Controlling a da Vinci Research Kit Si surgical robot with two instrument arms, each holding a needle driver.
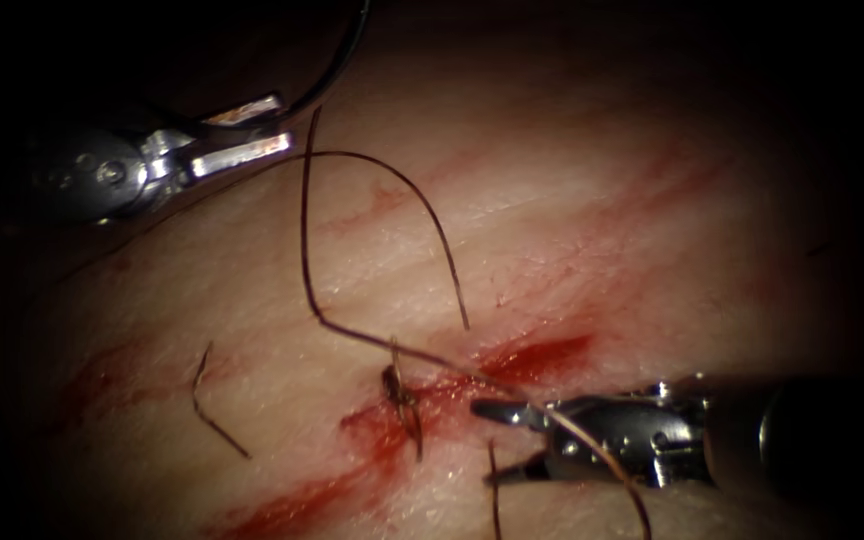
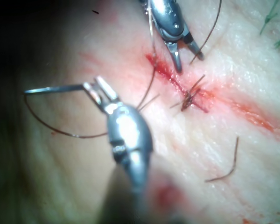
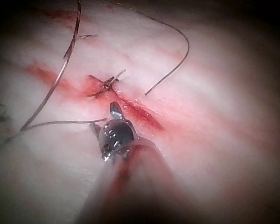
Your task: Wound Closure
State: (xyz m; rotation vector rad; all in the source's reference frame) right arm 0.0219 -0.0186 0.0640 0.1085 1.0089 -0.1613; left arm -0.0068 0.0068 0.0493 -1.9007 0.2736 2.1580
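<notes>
My left tool (image 1: 282,125) hangs above the tissue (image 1: 572,200) to the left of the cut (image 1: 542,355), shut on the curved needle (image 1: 337,70) near one end; the needle is clear of the tissue. In the left wrist view the needle (image 2: 56,88) juts sideways from those jaws (image 2: 94,84). Dark thread (image 1: 304,230) loops down to a knotted stitch (image 1: 402,395) on the cut. My right tool (image 1: 484,443) sits low beside the knot on its right, jaws open and holding nothing; a strand of thread lies across it. In its own view the right tool (image 3: 104,117) points at the knot (image 3: 107,84).
A loose cut piece of thread (image 1: 214,410) lies on the tissue left of the cut. A free thread tail (image 1: 452,280) ends just above the cut. Red fluid (image 1: 292,500) stains the cut's line toward the lower left.
</notes>
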